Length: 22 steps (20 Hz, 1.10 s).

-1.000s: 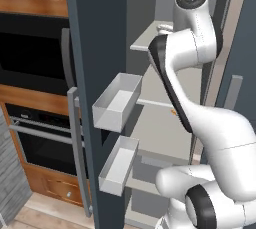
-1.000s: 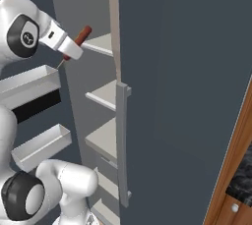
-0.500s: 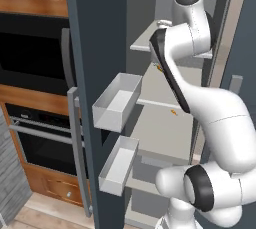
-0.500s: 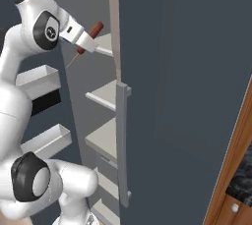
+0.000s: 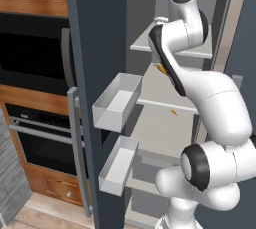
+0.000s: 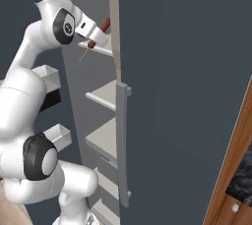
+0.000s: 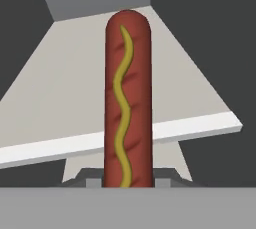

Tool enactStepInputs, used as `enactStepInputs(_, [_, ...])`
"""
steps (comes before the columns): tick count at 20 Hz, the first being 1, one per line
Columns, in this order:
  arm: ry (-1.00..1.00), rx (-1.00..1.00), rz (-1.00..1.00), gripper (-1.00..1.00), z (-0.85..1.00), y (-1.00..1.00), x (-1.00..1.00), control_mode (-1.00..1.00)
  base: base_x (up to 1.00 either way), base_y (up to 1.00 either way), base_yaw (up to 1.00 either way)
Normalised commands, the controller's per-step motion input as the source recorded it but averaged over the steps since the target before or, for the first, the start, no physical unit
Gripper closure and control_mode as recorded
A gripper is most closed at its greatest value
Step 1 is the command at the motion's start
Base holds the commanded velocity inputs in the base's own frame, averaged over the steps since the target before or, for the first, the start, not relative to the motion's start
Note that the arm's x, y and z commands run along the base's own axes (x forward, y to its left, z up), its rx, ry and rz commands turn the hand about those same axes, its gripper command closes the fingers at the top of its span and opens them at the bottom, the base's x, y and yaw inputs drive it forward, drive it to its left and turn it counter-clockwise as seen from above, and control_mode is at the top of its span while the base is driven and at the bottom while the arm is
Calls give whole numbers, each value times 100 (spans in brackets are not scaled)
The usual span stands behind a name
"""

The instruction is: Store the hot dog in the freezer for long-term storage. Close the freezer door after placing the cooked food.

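- The freezer [image 5: 165, 98], the tall narrow compartment of the slate blue-grey cabinet, stands open, with pale grey shelves stacked inside it.
- The freezer door [image 5: 95, 73], a tall flat slate blue-grey panel, is swung wide open at the left; two grey bins [image 5: 116, 101] jut from its inner face and its long grey bar handle [image 5: 77, 148] runs down the near edge.
- The plain twin door [image 6: 182, 96] of the same blue-grey is at the right, with its own grey bar handle [image 6: 123, 140].
- A black built-in oven and microwave [image 5: 35, 73] in wooden cabinetry sits left of the open door.
- The white arm reaches up to the freezer's upper shelf [image 6: 101, 49].
- The two-finger gripper [image 6: 97, 33] is pinching the reddish-brown hot dog [image 7: 127, 103] by its near end, a wavy yellow line along its top.
- The hot dog points into the compartment, raised above that pale shelf [image 7: 60, 88], just at its front edge.
- Small orange bits [image 5: 161, 68] lie on the shelves behind the arm.
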Motion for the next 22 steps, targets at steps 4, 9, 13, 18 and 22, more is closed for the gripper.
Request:
enactStepInputs(4, [0,-3,1,100,0,-2,55,-100,0,0,0])
enactStepInputs(9, [0,0,4,100,-9,-10,50,-100,0,0,0])
enactStepInputs(13, [0,0,6,100,-29,-26,38,-100,0,0,0])
enactStepInputs(18, [3,0,2,100,-16,-13,43,-100,0,0,0])
enactStepInputs(22, [4,0,0,100,-8,-7,19,-100,0,0,0])
